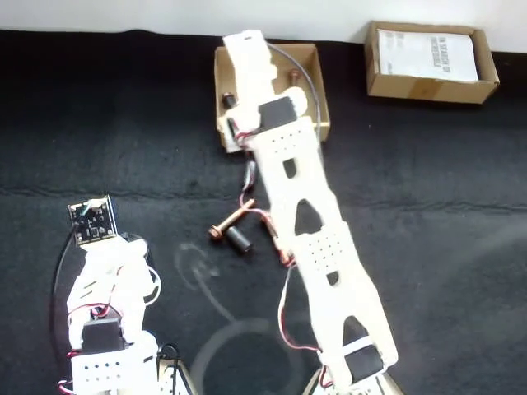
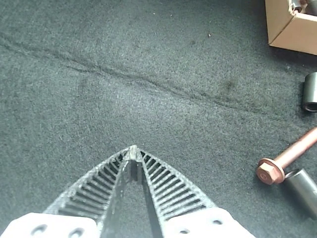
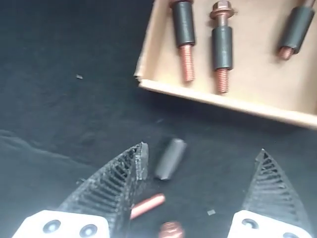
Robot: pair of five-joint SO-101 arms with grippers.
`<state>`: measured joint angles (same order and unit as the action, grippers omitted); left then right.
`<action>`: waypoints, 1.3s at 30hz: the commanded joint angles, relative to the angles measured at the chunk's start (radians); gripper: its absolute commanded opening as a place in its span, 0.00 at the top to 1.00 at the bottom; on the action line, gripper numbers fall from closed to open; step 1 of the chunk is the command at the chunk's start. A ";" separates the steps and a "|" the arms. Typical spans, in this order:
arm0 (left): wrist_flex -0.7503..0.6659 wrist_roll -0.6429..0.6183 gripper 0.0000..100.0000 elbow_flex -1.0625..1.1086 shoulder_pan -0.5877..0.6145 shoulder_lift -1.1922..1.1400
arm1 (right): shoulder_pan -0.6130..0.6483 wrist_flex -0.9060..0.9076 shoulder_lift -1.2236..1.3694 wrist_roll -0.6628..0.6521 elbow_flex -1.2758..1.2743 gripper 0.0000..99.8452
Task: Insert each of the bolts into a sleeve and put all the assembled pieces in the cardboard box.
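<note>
My right gripper (image 3: 202, 153) is open above the black mat, just short of the cardboard box (image 3: 257, 106). A loose black sleeve (image 3: 170, 158) lies between its fingers, near one fingertip (image 3: 140, 151). A copper bolt (image 3: 147, 206) lies closer to the wrist. Three bolts in sleeves (image 3: 222, 44) lie in the box. From above, the bolt (image 1: 229, 220) and a second sleeve (image 1: 239, 239) lie beside the right arm (image 1: 309, 222), which stretches over the box (image 1: 221, 82). My left gripper (image 2: 132, 148) is shut on nothing, left of the bolt (image 2: 290, 157) and both sleeves (image 2: 311, 91).
A second cardboard box (image 1: 387, 82) holding a printed sheet stands at the back right. Red and white cables (image 1: 276, 239) hang from the right arm next to the loose parts. Chalky rings (image 1: 214, 313) mark the mat between the arms.
</note>
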<state>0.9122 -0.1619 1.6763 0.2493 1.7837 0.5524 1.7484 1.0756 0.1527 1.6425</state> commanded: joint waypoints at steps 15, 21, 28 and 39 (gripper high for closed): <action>-0.008 0.003 0.99 0.018 0.013 0.022 | 0.071 0.019 -0.234 0.150 -0.326 0.70; -0.008 0.003 0.99 0.018 0.013 0.022 | 0.070 0.002 -0.298 0.152 -0.539 0.70; -0.008 0.003 0.99 0.018 0.013 0.022 | 0.035 -0.150 -0.297 0.152 -0.645 0.70; -0.008 0.003 0.99 0.018 0.013 0.022 | 0.027 -0.389 -0.297 0.152 -0.842 0.70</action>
<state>0.9122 -0.1619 1.6778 0.2493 1.7837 0.5969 1.4062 0.8608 0.2954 0.8186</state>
